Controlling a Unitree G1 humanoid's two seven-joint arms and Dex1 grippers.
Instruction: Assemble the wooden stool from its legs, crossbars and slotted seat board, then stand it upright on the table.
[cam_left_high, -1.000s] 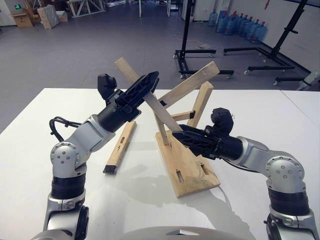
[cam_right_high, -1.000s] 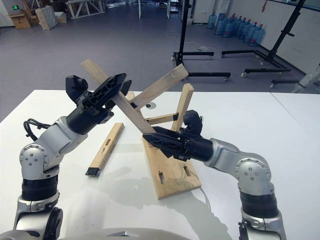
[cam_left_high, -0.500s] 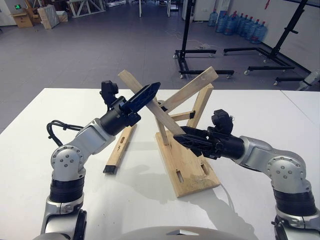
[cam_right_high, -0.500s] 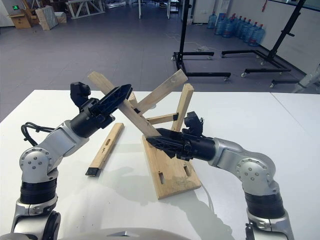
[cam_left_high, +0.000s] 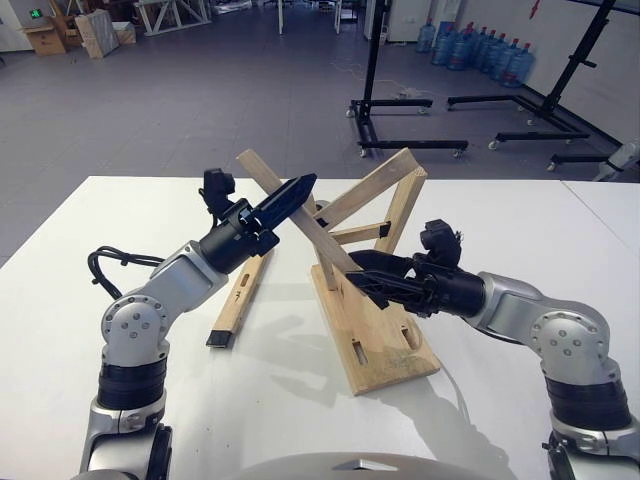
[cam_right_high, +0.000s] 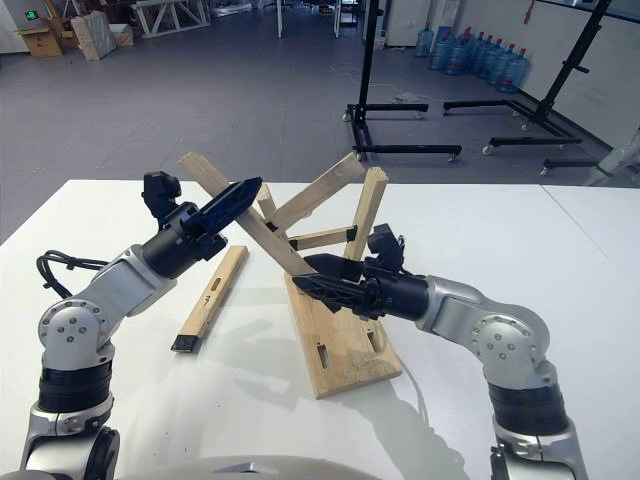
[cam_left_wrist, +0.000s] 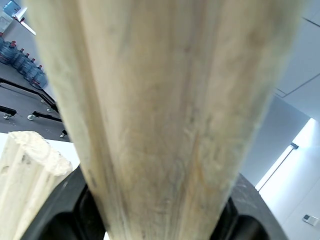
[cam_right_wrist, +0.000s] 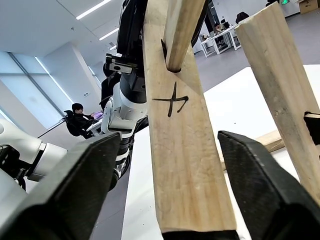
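Behind your left claw (cam_left_high: 300, 186) and right claw (cam_left_high: 352, 273), each arm runs from a black forearm into silver-grey rounded joint housings (cam_left_high: 133, 327) with rings of small dark screws on their round caps. A small black camera block (cam_left_high: 214, 186) sits just behind each claw. A black cable (cam_left_high: 112, 262) loops out farther back from the left claw.

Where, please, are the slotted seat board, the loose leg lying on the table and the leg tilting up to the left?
Seat board (cam_left_high: 381, 331): left eye view, bare face between slots.
Loose leg (cam_left_high: 240, 292): left eye view, mid-length.
Tilted leg (cam_left_high: 257, 171): left eye view, free upper end.
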